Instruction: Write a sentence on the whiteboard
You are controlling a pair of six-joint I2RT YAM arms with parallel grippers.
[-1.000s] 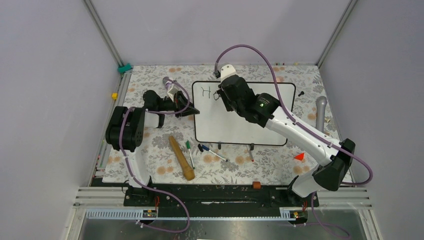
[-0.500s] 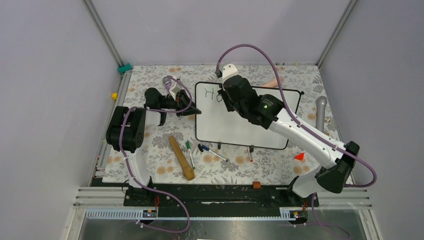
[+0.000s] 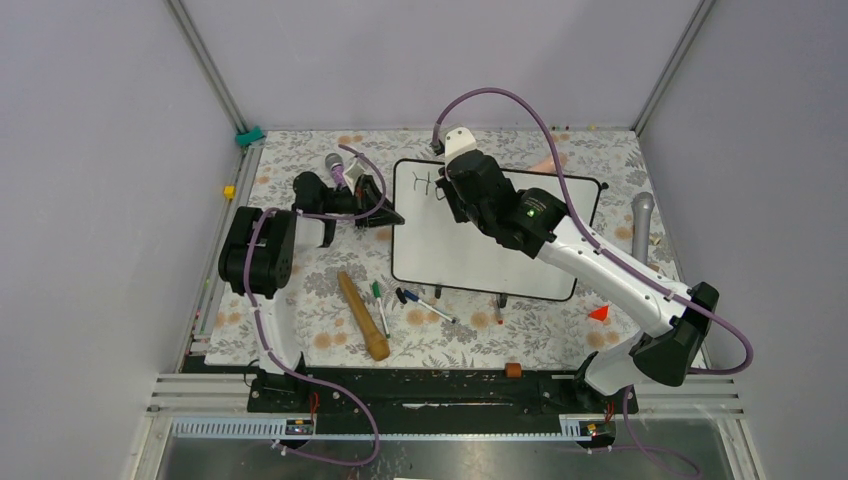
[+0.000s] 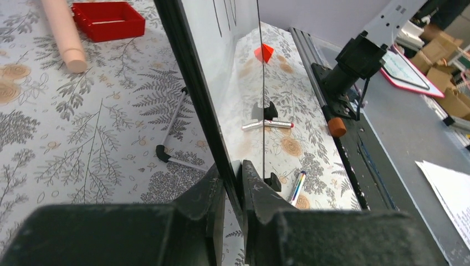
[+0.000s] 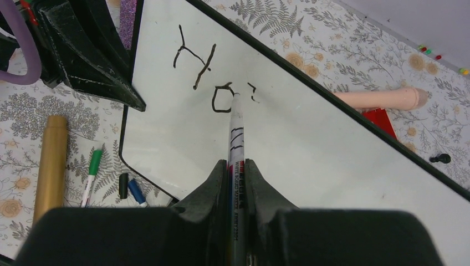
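The whiteboard (image 3: pixel 490 245) stands tilted on the floral mat; it also shows in the right wrist view (image 5: pixel 321 160) and edge-on in the left wrist view (image 4: pixel 191 88). Of the sentence (image 5: pixel 213 77) only a dark "H", an "o" and a small stroke show, near the board's top left corner (image 3: pixel 425 183). My right gripper (image 5: pixel 236 166) is shut on a whiteboard marker (image 5: pixel 235 136) whose tip sits just right of the "o". My left gripper (image 4: pixel 233 173) is shut on the board's black left edge (image 3: pixel 392 215).
A gold cylinder (image 3: pixel 362 316), a green marker (image 3: pixel 378 298) and a blue marker (image 3: pixel 422 303) lie in front of the board. A red cone (image 3: pixel 599 313), a grey microphone (image 3: pixel 641 222), an orange block (image 3: pixel 513 369), a peach rod (image 5: pixel 382 98) and a red tray (image 4: pixel 108 19) lie around it.
The board's left edge has shifted right and back, and the board has turned slightly. My left gripper followed that edge. My right gripper with the marker moved slightly right along the writing.
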